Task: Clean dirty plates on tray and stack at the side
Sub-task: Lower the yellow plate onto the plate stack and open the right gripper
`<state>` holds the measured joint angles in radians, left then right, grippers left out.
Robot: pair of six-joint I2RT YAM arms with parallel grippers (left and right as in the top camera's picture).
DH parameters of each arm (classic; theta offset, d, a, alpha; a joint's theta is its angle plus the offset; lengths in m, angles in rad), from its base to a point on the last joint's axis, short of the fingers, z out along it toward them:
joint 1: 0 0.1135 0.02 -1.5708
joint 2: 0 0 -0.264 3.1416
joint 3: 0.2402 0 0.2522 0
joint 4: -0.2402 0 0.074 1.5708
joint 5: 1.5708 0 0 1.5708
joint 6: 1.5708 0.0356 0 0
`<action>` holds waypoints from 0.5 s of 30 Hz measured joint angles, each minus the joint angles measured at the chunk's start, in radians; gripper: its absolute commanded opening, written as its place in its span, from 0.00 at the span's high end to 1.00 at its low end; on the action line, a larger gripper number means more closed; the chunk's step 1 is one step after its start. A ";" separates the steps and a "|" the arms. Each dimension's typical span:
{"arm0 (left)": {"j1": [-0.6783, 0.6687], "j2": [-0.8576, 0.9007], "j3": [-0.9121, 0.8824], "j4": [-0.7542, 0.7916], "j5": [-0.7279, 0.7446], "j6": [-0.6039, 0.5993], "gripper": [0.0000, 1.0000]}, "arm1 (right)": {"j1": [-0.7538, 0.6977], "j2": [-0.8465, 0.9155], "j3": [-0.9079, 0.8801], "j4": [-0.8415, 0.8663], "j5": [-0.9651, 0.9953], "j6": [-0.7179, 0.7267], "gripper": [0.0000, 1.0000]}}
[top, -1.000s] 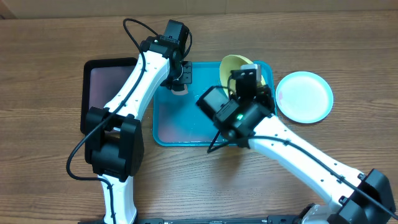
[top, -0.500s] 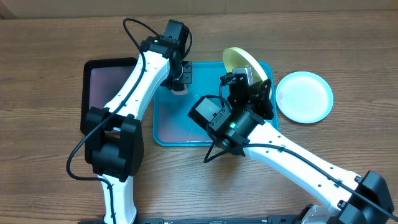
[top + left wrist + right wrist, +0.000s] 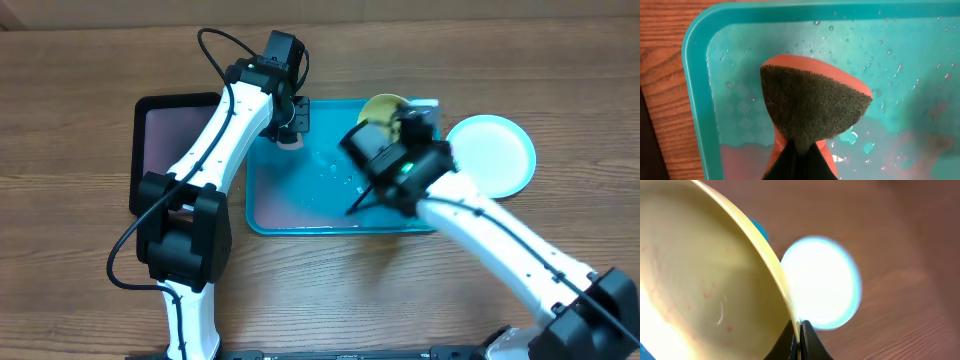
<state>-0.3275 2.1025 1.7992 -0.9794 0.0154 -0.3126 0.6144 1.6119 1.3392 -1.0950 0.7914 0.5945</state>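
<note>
The turquoise tray point(image 3: 300, 215) lies mid-table, wet with droplets and a faint red film. My left gripper point(image 3: 290, 128) hovers at its back left corner, shut on an orange sponge point(image 3: 810, 105) whose dark scouring face points up at the wrist camera. My right gripper point(image 3: 800, 330) is shut on the rim of a yellow-green plate point(image 3: 705, 280) flecked with red, held tilted above the tray's back right corner. In the overhead view the right gripper point(image 3: 408, 118) hides part of this plate point(image 3: 378, 108). A pale mint plate point(image 3: 495, 155) lies flat on the table right of the tray, blurred behind the rim point(image 3: 822, 280).
A black tray point(image 3: 165, 140) with a dull pink floor sits left of the turquoise tray, under the left arm. Bare wooden table point(image 3: 80, 230) surrounds everything. The right arm's white link point(image 3: 500, 240) crosses the tray's front right corner.
The right arm has swung to the right and back, turning the yellow-green plate while keeping it over the tray's back right corner. The left arm and sponge have not moved.
</note>
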 measured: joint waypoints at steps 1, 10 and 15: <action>0.000 0.000 0.000 0.001 0.000 0.000 0.96 | -0.037 0.000 0.000 0.011 -0.054 -0.006 0.96; 0.000 0.000 0.000 0.002 0.000 0.000 0.96 | -0.634 0.002 0.000 0.096 -0.605 -0.113 0.96; 0.000 0.000 0.000 0.005 0.000 0.000 0.96 | -0.873 0.048 0.000 0.116 -0.689 -0.132 0.96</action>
<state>-0.3275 2.1025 1.7992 -0.9745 0.0154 -0.3126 -0.2584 1.6604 1.3388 -0.9794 0.1024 0.4625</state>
